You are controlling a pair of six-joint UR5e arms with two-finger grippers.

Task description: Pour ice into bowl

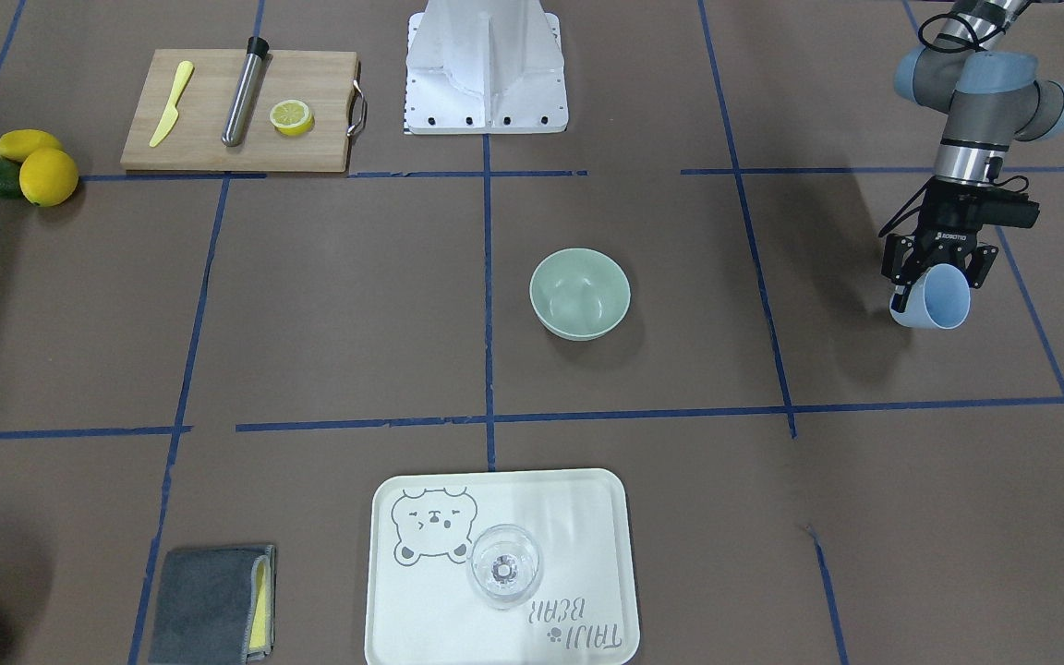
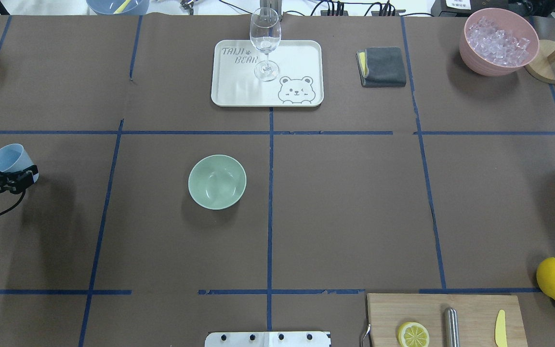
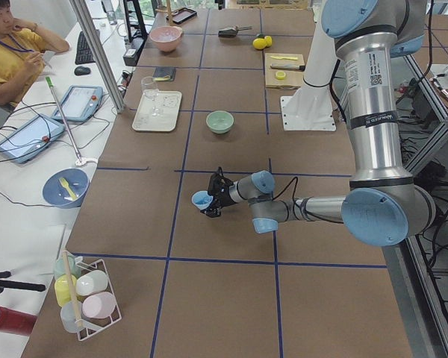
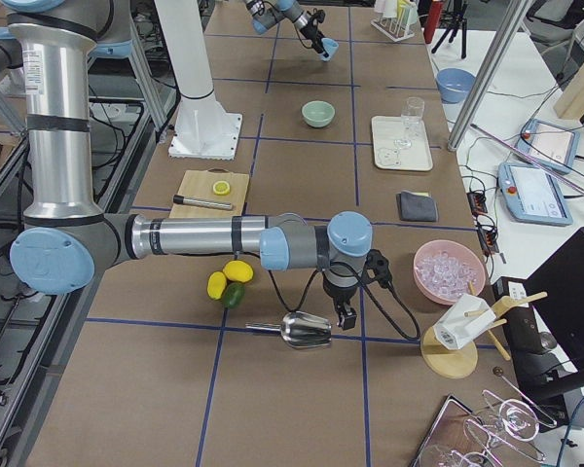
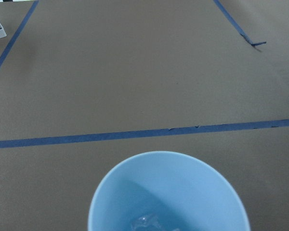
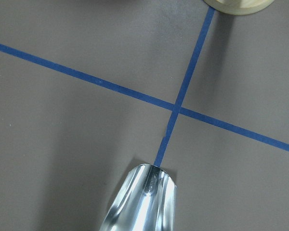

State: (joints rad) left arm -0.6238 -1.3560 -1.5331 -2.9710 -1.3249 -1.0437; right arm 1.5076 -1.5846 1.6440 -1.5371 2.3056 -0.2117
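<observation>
My left gripper (image 1: 938, 275) is shut on a light blue cup (image 1: 937, 297) and holds it tilted above the table, far out on my left side. It also shows in the overhead view (image 2: 11, 159). The left wrist view shows a little clear ice (image 5: 145, 222) at the bottom of the cup. The sage-green bowl (image 1: 580, 294) stands empty near the table's middle (image 2: 217, 181), well apart from the cup. My right gripper (image 4: 343, 316) is over a metal scoop (image 4: 307, 332) on my right side; it is open.
A pink container of ice (image 2: 498, 41) stands far right beside a wooden stand (image 2: 549, 67). A tray (image 2: 239, 91) with a wine glass (image 2: 265, 43) and a grey cloth (image 2: 382, 66) lie at the far side. A cutting board (image 2: 470, 308), lemons (image 2: 554, 278) and the robot base (image 1: 486, 69) are near me.
</observation>
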